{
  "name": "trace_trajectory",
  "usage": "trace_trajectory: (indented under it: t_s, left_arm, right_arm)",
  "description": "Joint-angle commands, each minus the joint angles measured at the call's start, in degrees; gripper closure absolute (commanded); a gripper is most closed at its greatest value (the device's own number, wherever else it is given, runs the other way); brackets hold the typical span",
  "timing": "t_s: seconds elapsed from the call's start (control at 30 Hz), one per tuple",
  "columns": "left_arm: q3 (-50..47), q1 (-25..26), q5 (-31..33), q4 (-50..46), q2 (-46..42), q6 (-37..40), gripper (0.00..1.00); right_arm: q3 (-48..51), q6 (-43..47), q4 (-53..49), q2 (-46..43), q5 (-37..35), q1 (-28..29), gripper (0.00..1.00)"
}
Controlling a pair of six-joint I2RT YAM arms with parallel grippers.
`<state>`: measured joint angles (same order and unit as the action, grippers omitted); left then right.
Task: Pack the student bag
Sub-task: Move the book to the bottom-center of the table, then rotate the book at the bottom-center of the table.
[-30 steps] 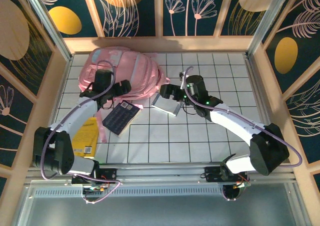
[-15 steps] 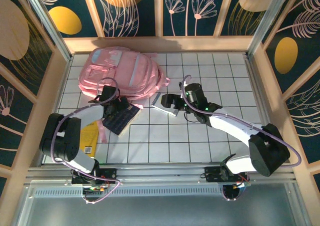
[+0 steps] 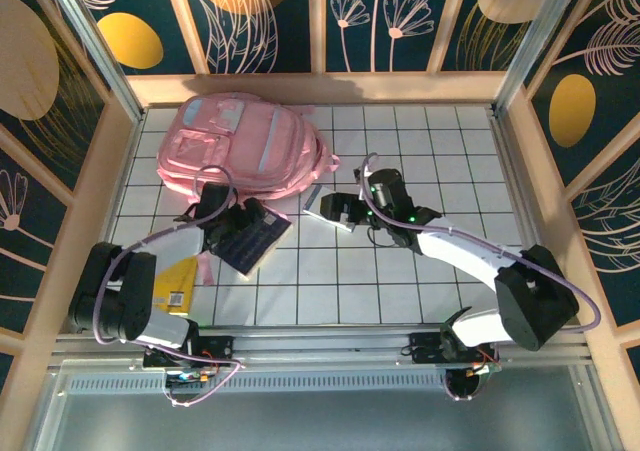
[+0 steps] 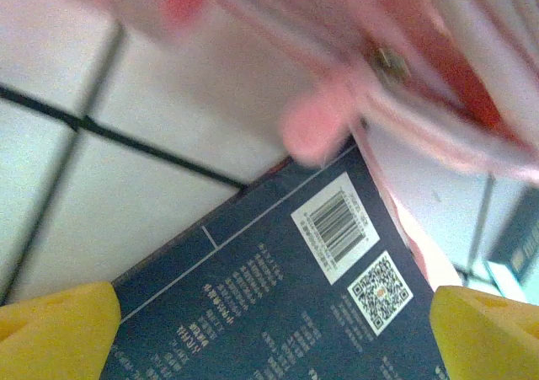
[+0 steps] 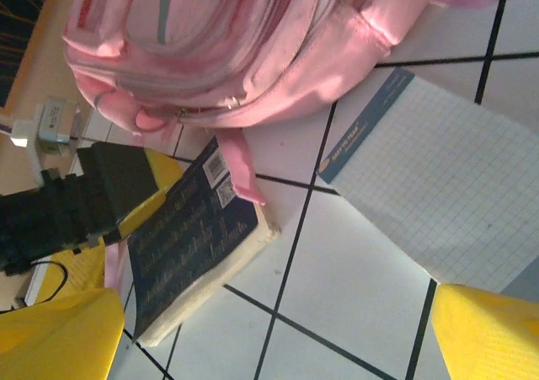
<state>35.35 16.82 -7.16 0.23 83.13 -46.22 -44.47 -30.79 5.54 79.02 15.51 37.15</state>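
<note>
Top view: the bag (image 3: 245, 146) lies flat at the far left of the counter (image 3: 400, 291), front pockets up. Its near edge is just beside the dark book (image 3: 252, 241) and the pad (image 3: 330, 209). A yellow book (image 3: 176, 283) lies nearer, by the left arm. The left gripper (image 3: 248, 219) hangs over the dark book's far end, the right gripper (image 3: 338, 209) over the pad. Left wrist view: left gripper (image 4: 271, 334) jaws wide, nothing clamped, the dark book's (image 4: 253, 287) barcoded cover below them. The bag's (image 4: 446, 77) edge is blurred above, with a pink pull tab (image 4: 316, 131) hanging at the book's far corner. Right wrist view: right gripper (image 5: 274, 334) jaws wide and empty. The bag (image 5: 244, 34) bulges in soft folds, and a strap (image 5: 240, 169) trails onto the dark book (image 5: 189, 245). The pad (image 5: 429, 186) sits just beside the bag. Cannot tell whether the main zip is open. Judgement: limp fabric, probably light for its bulk. It should sag and slide on the tiles rather than keep its shape, and a pinch on a flat panel would gather only cloth. Better holds are likely a zip pull, a strap, or the stitched rim by the opening, with one gripper lifting the mouth while the other feeds in the stiff books. The strap on the dark book may drag when that book is lifted.
</note>
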Motion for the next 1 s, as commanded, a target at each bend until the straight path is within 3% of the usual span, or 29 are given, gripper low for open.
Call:
trace_trajectory:
  t_s: [0.0,0.27,0.37,0.63,0.77,0.97]
  left_arm:
    - [-2.98,3.33,-9.34,-5.07,-0.17,-2.62,0.04]
    - [-5.79,5.46,-13.91,-7.2,-2.97,-1.76,0.03]
    - [-4.61,5.43,-9.65,-11.34,-4.82,1.09,0.02]
    - [0.6,5.37,1.18,-17.1,-8.94,3.24,0.01]
    - [-0.77,5.33,0.09,-15.41,-7.03,1.3,0.01]
    - [-2.18,5.34,0.37,-14.95,-6.66,1.7,0.01]
  right_arm:
    - [0.28,2.46,-0.54,2.32,3.9,1.16,0.06]
    - [-2.01,3.11,-5.07,6.46,5.43,3.01,0.1]
    - [-2.31,2.75,-4.55,8.24,12.49,3.41,0.16]
    - [-4.96,5.63,-9.65,15.56,22.32,8.56,0.38]
    - [-5.74,4.68,-8.21,19.82,21.69,10.43,0.61]
    - [-8.43,2.12,-4.31,25.44,22.61,11.63,0.58]
